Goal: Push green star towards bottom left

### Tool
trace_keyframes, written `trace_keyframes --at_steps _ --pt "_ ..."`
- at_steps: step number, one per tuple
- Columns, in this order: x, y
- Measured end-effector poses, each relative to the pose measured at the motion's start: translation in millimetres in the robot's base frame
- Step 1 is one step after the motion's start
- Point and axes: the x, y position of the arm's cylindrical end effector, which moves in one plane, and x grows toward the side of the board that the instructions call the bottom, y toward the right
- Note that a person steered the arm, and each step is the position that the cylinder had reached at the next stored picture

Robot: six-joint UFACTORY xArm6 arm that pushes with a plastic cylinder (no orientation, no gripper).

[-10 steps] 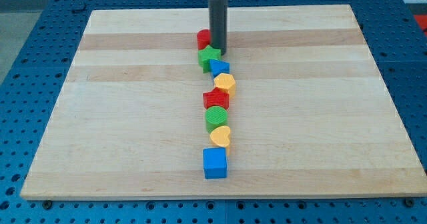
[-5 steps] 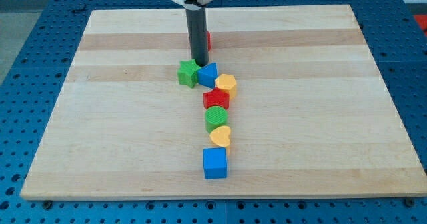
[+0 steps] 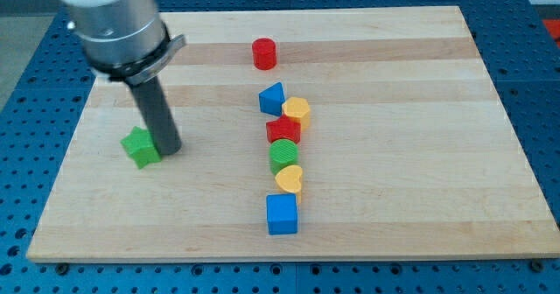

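The green star [image 3: 140, 147] lies on the wooden board [image 3: 394, 198] at the view's left, well away from the other blocks. My tip [image 3: 169, 150] rests on the board right against the star's right side. The dark rod rises from there toward the view's top left.
A column of blocks stands mid-board: a red cylinder [image 3: 264, 53] at the top, then a blue triangle [image 3: 272, 98], a yellow hexagon [image 3: 297, 111], a red star [image 3: 283, 130], a green cylinder [image 3: 283, 156], a yellow heart [image 3: 290, 179] and a blue cube [image 3: 282, 213].
My tip has swept from the top of the column down and to the view's left, pushing the green star with it. The blue triangle shifted slightly. The red cylinder is uncovered.
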Motion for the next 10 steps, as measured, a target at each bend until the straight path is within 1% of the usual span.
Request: trace_keyframes --at_steps 1,3,4,5,6,7,8,9,10 --pt "10 -8" --pt "-32 -1" --pt "-35 -27" --pt "-5 -61" --pt "33 -66" --pt "35 -61" --pt "16 -42" --pt "4 -10" --pt "27 1"
